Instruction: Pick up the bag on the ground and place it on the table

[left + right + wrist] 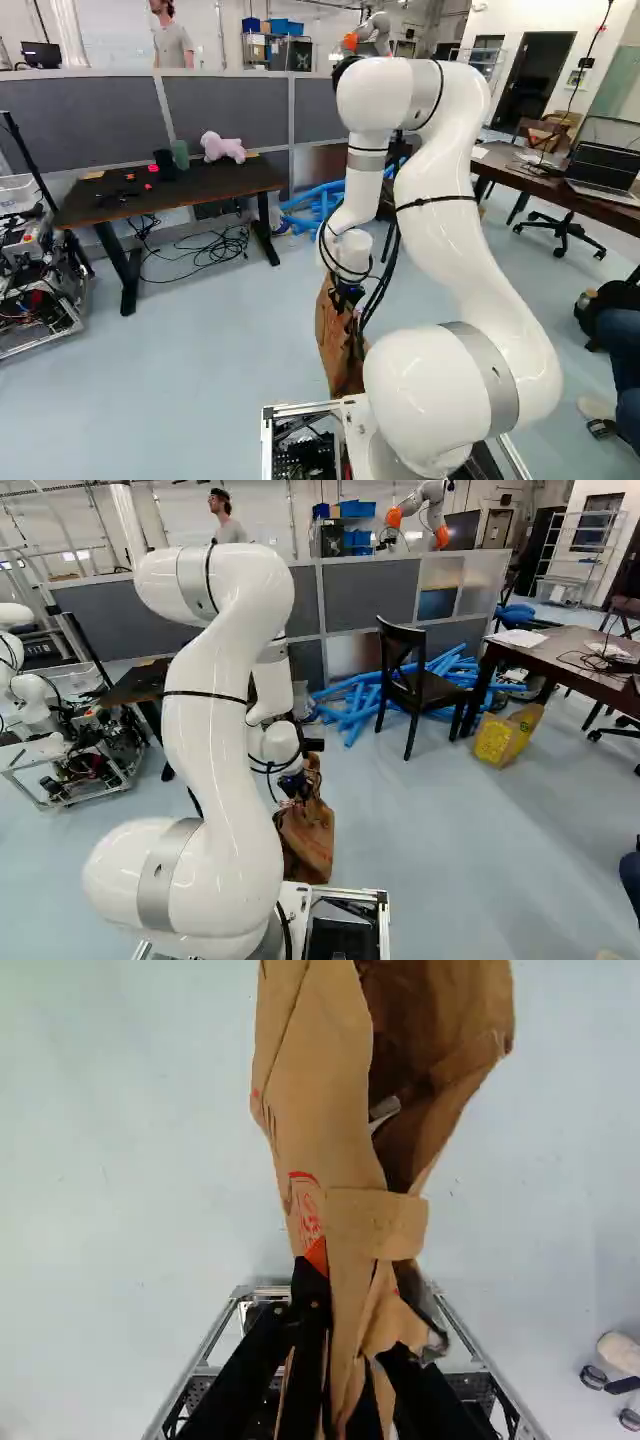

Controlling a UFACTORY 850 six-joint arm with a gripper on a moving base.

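Observation:
Just ahead of the base in the right base view, my gripper (297,790) points down at the top of a brown paper bag (310,842). In the wrist view the gripper (350,1360) has its two black fingers on opposite sides of the bag's folded paper, pinching it; the bag (318,1090) stretches ahead from them with its mouth partly open. Whether its bottom touches the floor I cannot tell. A dark table (190,190) stands against the grey partition in the left base view, bearing a pink plush toy (222,147) and small items.
Cables (215,245) lie under the dark table. Blue tubes (358,700) and a black chair (425,685) stand ahead, with a yellow bag (505,737) beside a brown desk (565,660). Another robot (20,680) is at the left. A person's foot (600,410) is at the right.

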